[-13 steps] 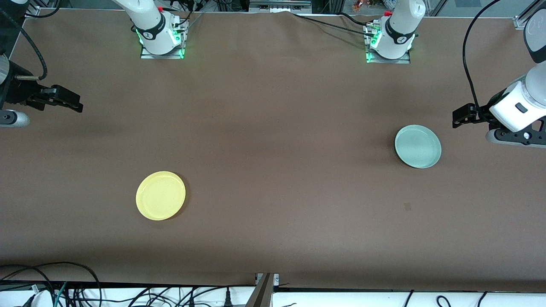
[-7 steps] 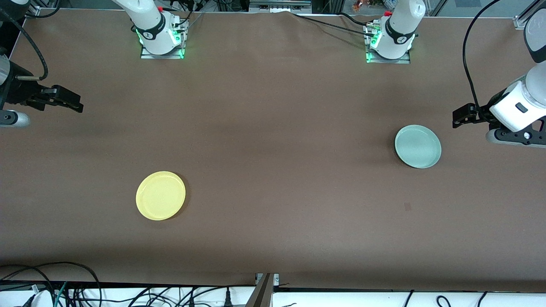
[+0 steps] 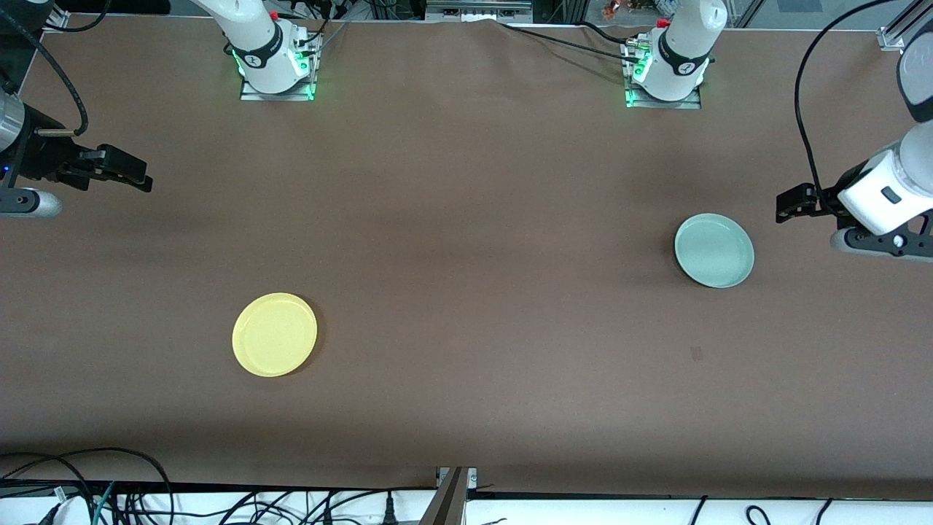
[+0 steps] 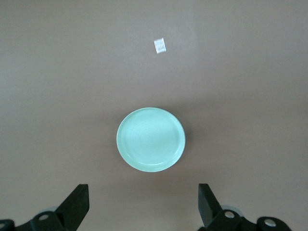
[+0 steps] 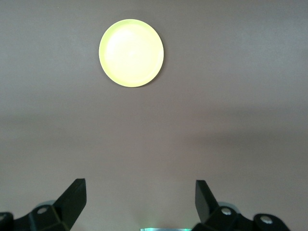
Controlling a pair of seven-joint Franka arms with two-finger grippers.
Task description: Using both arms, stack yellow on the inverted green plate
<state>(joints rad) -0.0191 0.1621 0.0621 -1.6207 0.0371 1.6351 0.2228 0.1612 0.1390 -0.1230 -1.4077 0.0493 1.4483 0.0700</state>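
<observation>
The yellow plate (image 3: 275, 334) lies flat on the brown table toward the right arm's end, nearer to the front camera than the green plate (image 3: 714, 250), which lies flat toward the left arm's end. My left gripper (image 3: 791, 203) hovers over the table's end beside the green plate, open and empty. In the left wrist view the green plate (image 4: 151, 139) lies ahead of the open left gripper (image 4: 143, 204). My right gripper (image 3: 127, 175) hovers over the table's other end, open and empty. In the right wrist view the yellow plate (image 5: 131, 53) lies well ahead of the open right gripper (image 5: 139, 199).
The two arm bases (image 3: 275, 65) (image 3: 667, 73) stand at the table's edge farthest from the front camera. A small pale mark (image 3: 696, 354) sits on the table nearer to the camera than the green plate, and also shows in the left wrist view (image 4: 160, 45). Cables (image 3: 109, 496) hang below the near edge.
The right gripper has shifted a little toward the table's middle. The left arm's wrist has moved slightly. Both plates lie where they were.
</observation>
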